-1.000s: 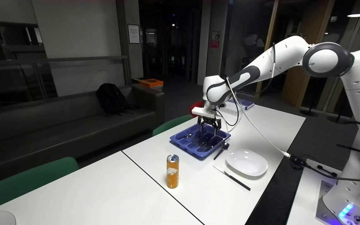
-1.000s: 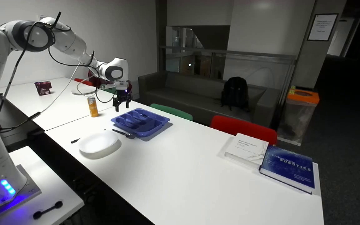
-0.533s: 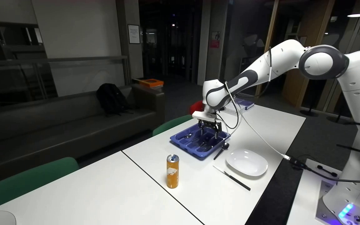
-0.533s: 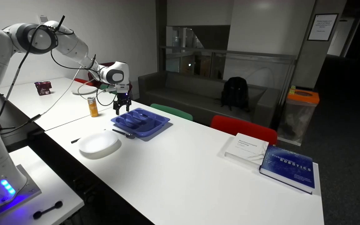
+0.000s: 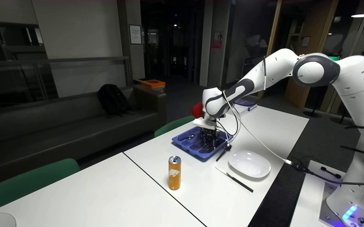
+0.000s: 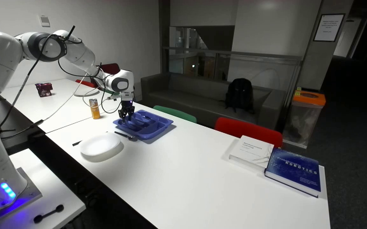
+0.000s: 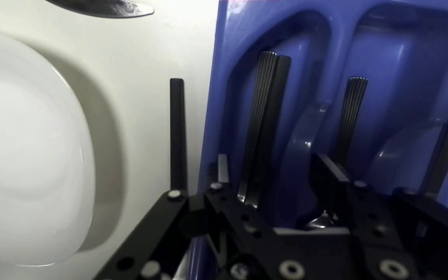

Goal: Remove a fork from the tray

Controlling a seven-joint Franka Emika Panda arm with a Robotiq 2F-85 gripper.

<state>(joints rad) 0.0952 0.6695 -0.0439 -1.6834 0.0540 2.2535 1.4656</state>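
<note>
Hangs low over blue divided tray [image 7: 215, 97] on desk [image 7: 138, 58], with gripper [image 7: 276, 167] part open. Has ridged handle [image 7: 262, 97] and black handle [image 7: 277, 105] between fingers [image 7: 224, 169] in wrist view, in tray compartment nearest white plate [image 7: 25, 136]. Cannot tell fork by handles alone. Just beside tray, spoon [image 5: 225, 150]; near plate, knife [image 5: 238, 182]; farther off, upright orange drink can [image 5: 174, 179]

In an exterior view, camera set back above desk [image 5: 106, 189], looking obliquely along it, can [image 5: 174, 173] nearer than tray [image 5: 188, 149]; in an exterior view, camera similarly far, facing couch [image 6: 196, 92] obliquely across desk, tray nearer than can; arm [image 6: 45, 46], plate [image 6: 100, 144], tray, can in both exterior views; wrist view close, looking down past hand [image 7: 276, 169] onto tray, plate
</note>
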